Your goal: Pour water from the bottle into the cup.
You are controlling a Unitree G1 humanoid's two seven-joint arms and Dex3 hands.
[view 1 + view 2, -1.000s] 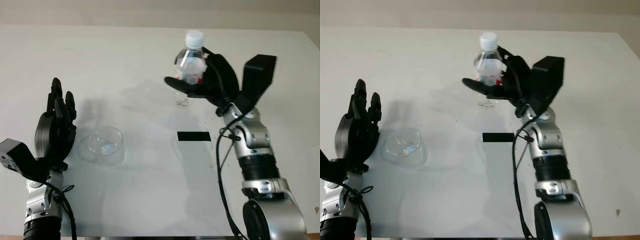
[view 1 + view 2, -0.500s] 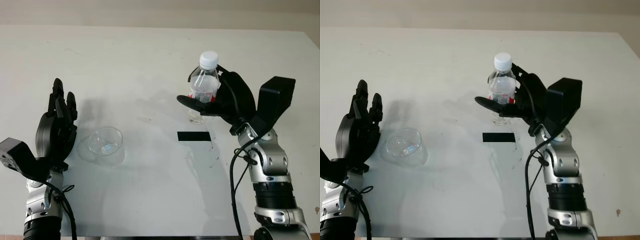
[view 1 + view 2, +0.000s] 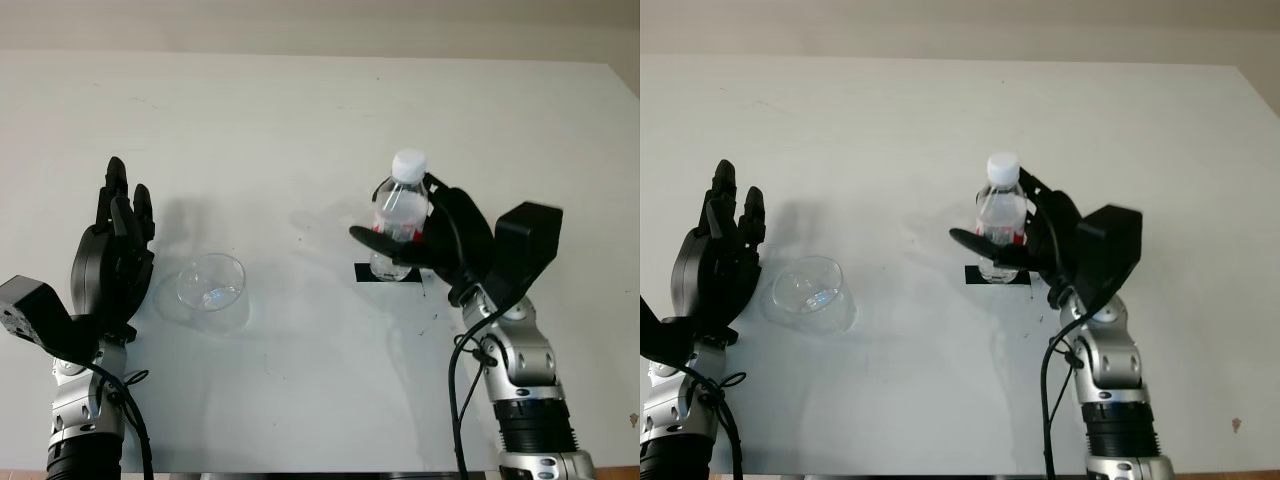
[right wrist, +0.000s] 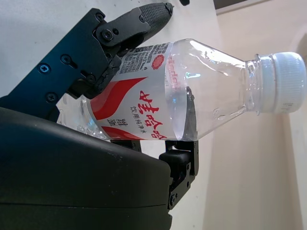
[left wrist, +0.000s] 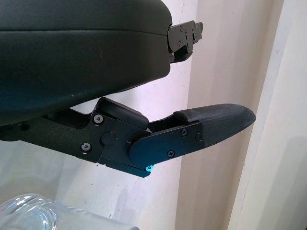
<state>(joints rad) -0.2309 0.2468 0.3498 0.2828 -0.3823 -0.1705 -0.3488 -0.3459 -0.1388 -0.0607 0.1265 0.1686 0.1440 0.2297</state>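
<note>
Item 1: bottle (image 3: 401,218), clear plastic w/ white cap on, red-and-white label, upright; lower body wrapped by right hand (image 3: 432,246), base over the black tape strip (image 3: 388,274), at right-centre of table; whether base touches the surface cannot be told. Right wrist view: label w/ red swoosh and printed characters, fingers (image 4: 125,26) clasped across the label, cap (image 4: 288,82) well clear of the grip, water visible in the body. Item 2: cup (image 3: 212,290), clear, shallow and wide-mouthed, standing on the table at left-centre, well apart from bottle, uncovered; contents cannot be told. Item 3: right hand, black, 3 fingers, clenched round bottle; arm enters from bottom right, silver forearm w/ black cable alongside. Item 4: left hand (image 3: 112,260), black, released, holding nothing, raised just beside the cup on its outer side, fingers pointing away from robot, apart from cup. Left wrist view: 2 fingers (image 5: 211,125) extended past the shell, cup rim (image 5: 43,215) at the pic's edge. Item 5: table (image 3: 250,120), white, flat, faint scuffs, shadows of hands and bottle cast on it. Item 6: black tape strip, 1 pc, rectangular, flat on table under/behind bottle base, partly hidden.
</note>
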